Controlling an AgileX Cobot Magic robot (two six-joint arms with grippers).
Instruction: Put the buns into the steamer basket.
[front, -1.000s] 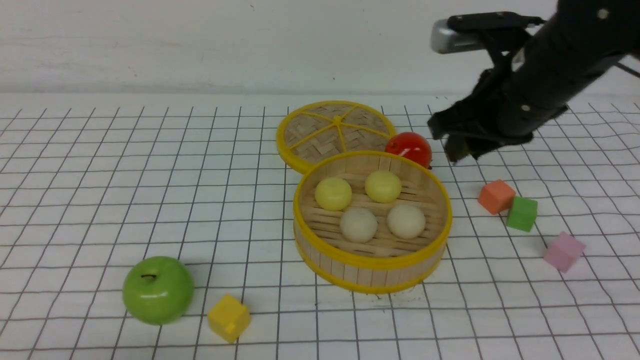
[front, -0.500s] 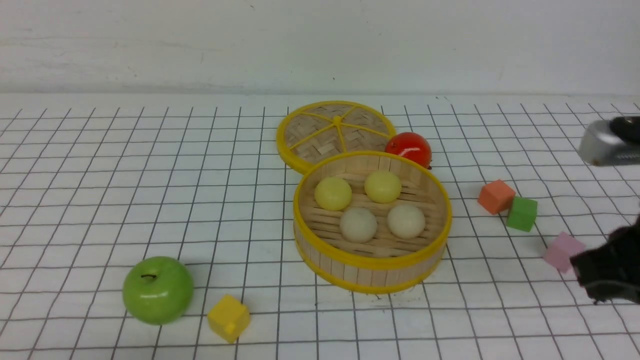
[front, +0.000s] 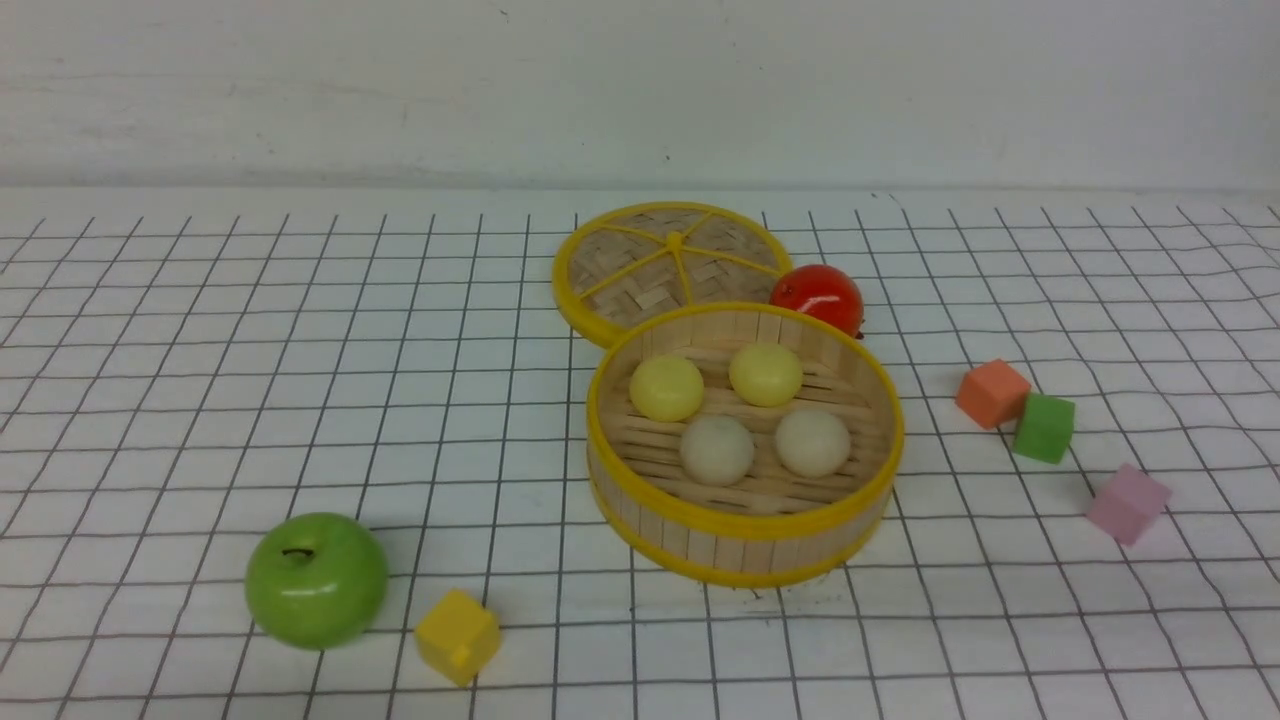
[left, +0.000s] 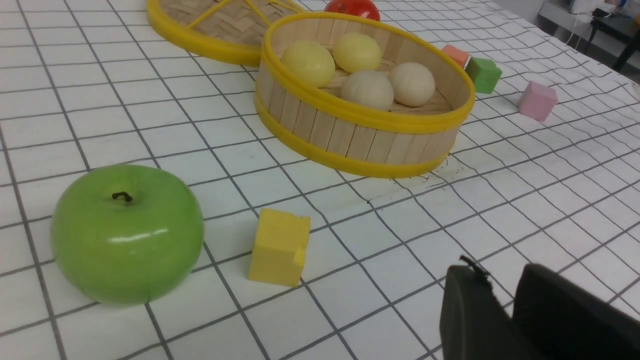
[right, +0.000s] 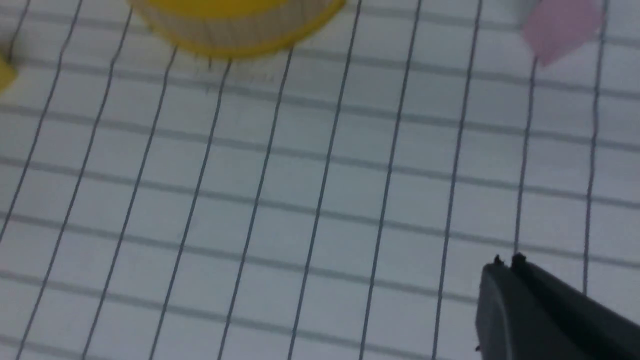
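The steamer basket (front: 745, 527) stands right of the table's middle. Inside lie the four buns: two pale yellow (front: 667, 387) (front: 766, 373) at the back and two cream-white (front: 717, 450) (front: 812, 442) in front. The left wrist view also shows the basket (left: 350, 140) and the buns (left: 307, 63). Neither arm shows in the front view. My left gripper (left: 497, 272) is empty and low over the table near the front, its jaws a little apart. My right gripper (right: 507, 260) is shut and empty over bare table; the basket's bottom edge (right: 235, 30) is far ahead of it.
The flat woven lid (front: 672, 258) lies behind the basket, with a red tomato (front: 818, 296) at its right. A green apple (front: 316, 580) and a yellow cube (front: 458, 635) sit front left. Orange (front: 992, 393), green (front: 1044, 427) and pink (front: 1127, 503) cubes lie to the right.
My right arm has drawn back from above the tomato, down and to the right, and has left the front view. The basket and buns have not moved.
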